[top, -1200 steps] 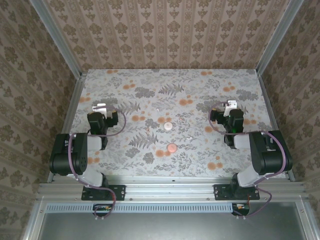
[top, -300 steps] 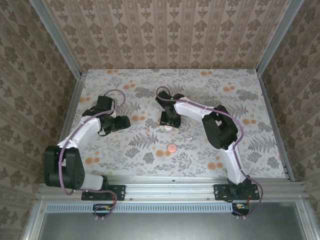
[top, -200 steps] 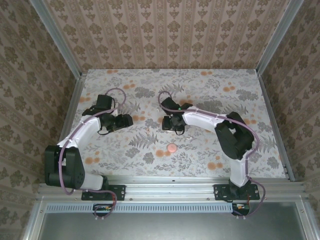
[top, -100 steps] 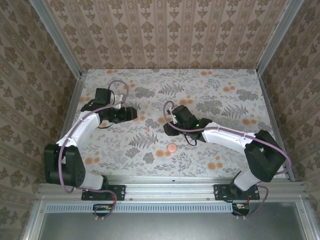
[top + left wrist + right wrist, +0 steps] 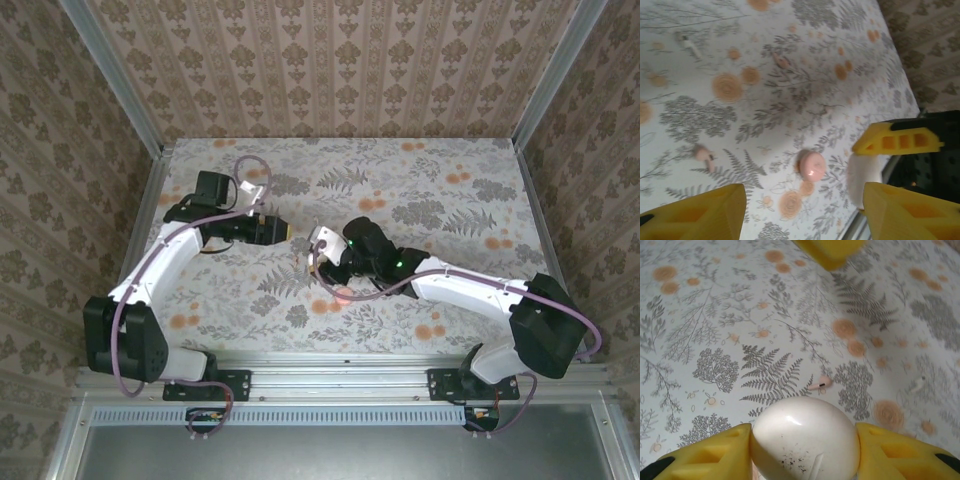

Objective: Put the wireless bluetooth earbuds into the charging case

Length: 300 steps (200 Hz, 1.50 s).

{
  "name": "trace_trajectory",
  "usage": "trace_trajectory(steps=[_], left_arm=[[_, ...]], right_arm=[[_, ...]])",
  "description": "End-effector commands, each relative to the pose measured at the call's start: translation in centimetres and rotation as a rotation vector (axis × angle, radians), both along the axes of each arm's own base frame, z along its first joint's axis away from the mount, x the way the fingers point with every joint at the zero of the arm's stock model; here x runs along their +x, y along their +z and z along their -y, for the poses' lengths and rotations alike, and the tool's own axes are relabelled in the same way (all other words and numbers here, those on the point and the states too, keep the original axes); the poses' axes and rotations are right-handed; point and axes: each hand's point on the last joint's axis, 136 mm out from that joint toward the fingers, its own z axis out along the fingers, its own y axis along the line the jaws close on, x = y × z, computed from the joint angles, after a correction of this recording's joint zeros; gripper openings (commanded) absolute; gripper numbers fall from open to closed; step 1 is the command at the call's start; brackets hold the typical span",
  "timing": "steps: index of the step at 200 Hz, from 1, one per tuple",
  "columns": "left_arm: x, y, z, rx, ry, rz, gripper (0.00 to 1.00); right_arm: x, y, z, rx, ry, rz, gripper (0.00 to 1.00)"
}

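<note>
Now our right gripper [image 5: 805, 456] clamps a white rounded piece [image 5: 805, 432], perhaps a case half; our left gripper [image 5: 802, 220] gapes empty.

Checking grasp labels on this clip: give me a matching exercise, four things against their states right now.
Things:
1. left gripper
2. right gripper
3. pink puck
4. earbud

States:
a. shut on a white round piece
b. tiny, lying loose
c. open, empty
d. round and flat, lying loose

Pairs: 1-c; 2-a; 3-d; 4-b
</note>
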Motion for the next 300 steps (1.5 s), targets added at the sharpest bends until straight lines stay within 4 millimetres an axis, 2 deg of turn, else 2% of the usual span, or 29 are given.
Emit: trace_trajectory(steps=[1,29,65,105,134,174,228,275,300], left_arm=[[-2.2,2.7,1.5,-0.074,-0.128,0.062,0.64],[-3.8,2.8,2.5,-0.123,-0.198,0.094,0.62],[-4.7,2.0,3.1,-0.119,-0.218,0.106,0.61],[-4.1,0.1,3.1,-0.046,-0.174,0.055,0.55],[-4.1,-0.1,3.6,-0.054,-0.177,0.035,0.52],[-4.6,-0.6,4.1,-0.047,-0.2,0.015,0.51],[-4.7,-1.1,4.3,-0.026,-0.194,0.012,0.42],[-4.6,-1.9,4.5,-0.006,-0.189,-0.003,0.43],[-4.4,-2.0,4.6,-0.003,-0.181,0.003,0.37]], right_arm=[[-0.6,1.1,-1.1,-0.03,0.151,0.177,0.49],[-0.1,1.8,-1.6,-0.031,0.167,0.222,0.49],[0.3,2.7,-2.2,-0.017,0.177,0.274,0.49],[0.4,3.2,-2.4,-0.018,0.187,0.316,0.5],[0.4,3.2,-2.6,-0.015,0.191,0.32,0.5],[0.7,3.5,-2.8,-0.002,0.176,0.324,0.5],[0.8,3.8,-2.9,0.014,0.167,0.326,0.5],[0.8,4.0,-2.9,0.045,0.152,0.313,0.5],[0.7,4.2,-2.9,0.057,0.152,0.311,0.5]])
